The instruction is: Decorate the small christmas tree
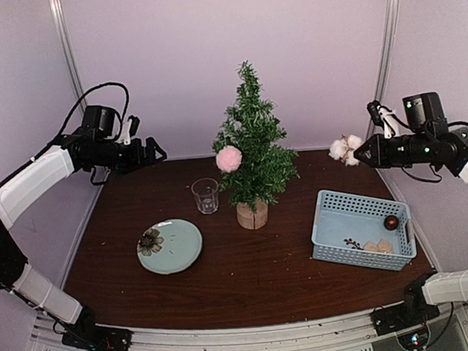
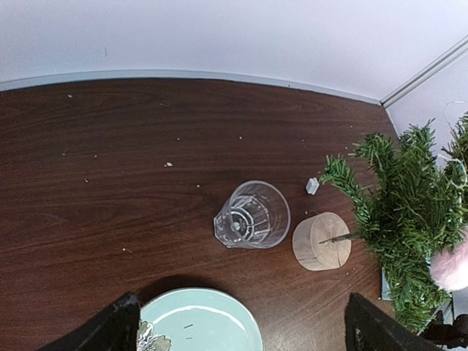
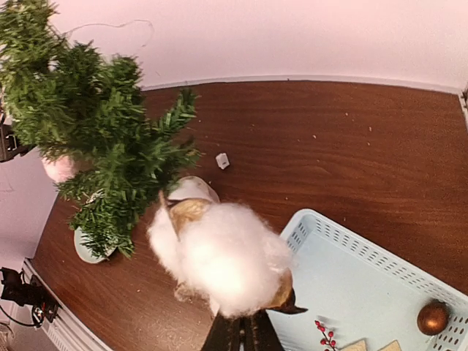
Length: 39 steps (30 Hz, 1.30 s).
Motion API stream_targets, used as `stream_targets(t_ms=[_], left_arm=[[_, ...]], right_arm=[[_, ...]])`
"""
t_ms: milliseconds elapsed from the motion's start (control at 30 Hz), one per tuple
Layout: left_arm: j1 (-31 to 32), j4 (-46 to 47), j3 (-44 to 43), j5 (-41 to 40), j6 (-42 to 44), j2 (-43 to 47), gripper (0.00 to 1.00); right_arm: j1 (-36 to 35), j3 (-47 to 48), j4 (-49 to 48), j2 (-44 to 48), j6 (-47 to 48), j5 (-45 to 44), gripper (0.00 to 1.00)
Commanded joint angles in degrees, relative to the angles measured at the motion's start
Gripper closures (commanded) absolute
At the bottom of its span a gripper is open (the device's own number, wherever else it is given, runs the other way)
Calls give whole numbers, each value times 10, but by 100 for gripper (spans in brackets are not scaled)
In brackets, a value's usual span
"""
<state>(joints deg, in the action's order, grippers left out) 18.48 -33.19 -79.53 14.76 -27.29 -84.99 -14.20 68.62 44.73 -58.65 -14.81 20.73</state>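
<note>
From above, we see the small christmas tree (image 1: 252,142), bristly green on a wooden stump, mid-table. A pink pompom (image 1: 229,158) sits at its 9 o'clock, the glass (image 1: 206,195) and plate (image 1: 169,246) toward 8, and the basket (image 1: 362,229) toward 4.

Left wrist: the left gripper (image 2: 241,333) gapes wide, with the tree at 3.

Right wrist: the right gripper (image 3: 245,333) is clamped on a cotton boll (image 3: 227,259), with the tree at 10.

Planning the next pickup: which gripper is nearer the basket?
Right. The right gripper, shut on a cotton boll, hangs raised near the basket's far edge. The open left gripper is past the tree, over the table's far left.
</note>
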Motion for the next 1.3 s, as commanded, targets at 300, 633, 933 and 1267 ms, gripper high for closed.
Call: stream_targets(t_ms=[300,633,933,1267], left_arm=[[5,17,4,4,-10,12,2],[5,17,8,-2,-10,19,2],[5,17,10,-3,-9,21,2],[5,16,16,-4,-6,23,2]], right_arm=[[-352,130,-81,-149,-58,-214,100],[-394,176,-97,-280,-74,-278,100],[-394,181,-132,-336,-74,-305,100],[-393,200,-97,-360,-87,-347,78]])
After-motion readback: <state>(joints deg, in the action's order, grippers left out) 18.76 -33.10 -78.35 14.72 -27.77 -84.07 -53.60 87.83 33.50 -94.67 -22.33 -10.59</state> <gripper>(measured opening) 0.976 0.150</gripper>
